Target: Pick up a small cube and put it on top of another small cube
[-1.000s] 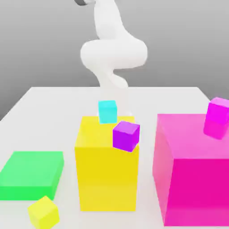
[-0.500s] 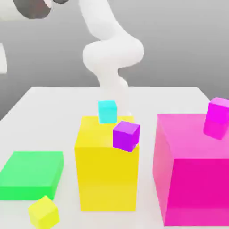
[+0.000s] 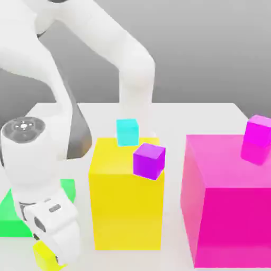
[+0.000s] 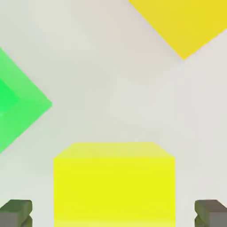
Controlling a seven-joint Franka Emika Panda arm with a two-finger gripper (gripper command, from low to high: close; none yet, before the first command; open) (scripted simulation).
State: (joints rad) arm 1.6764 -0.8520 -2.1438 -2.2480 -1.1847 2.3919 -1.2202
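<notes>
The small yellow cube (image 3: 43, 257) sits on the white table at the front of the exterior view's left, partly covered by my hand (image 3: 53, 225), which has come down right over it. In the hand view the small cube (image 4: 114, 186) lies between the two dark fingertips (image 4: 16, 213), and table shows as a gap on each side of it. My gripper (image 4: 113, 213) straddles the cube, open and not touching it. Other small cubes: a cyan one (image 3: 127, 131) on top of the large yellow block (image 3: 126, 206), a purple one (image 3: 149, 160) on its top at the front right edge, and a magenta one (image 3: 259, 129) on the big magenta block (image 3: 227, 206).
A flat green block (image 3: 9, 211) lies just behind my hand and is also seen from the hand camera as the green block (image 4: 17, 106). A corner of the large yellow block (image 4: 186, 22) is near the cube. The white arm (image 3: 47, 106) fills the exterior view's left.
The arm has swung from the back of the table down to the front left and now stands over the small yellow cube, hiding part of it. No cube has moved.
</notes>
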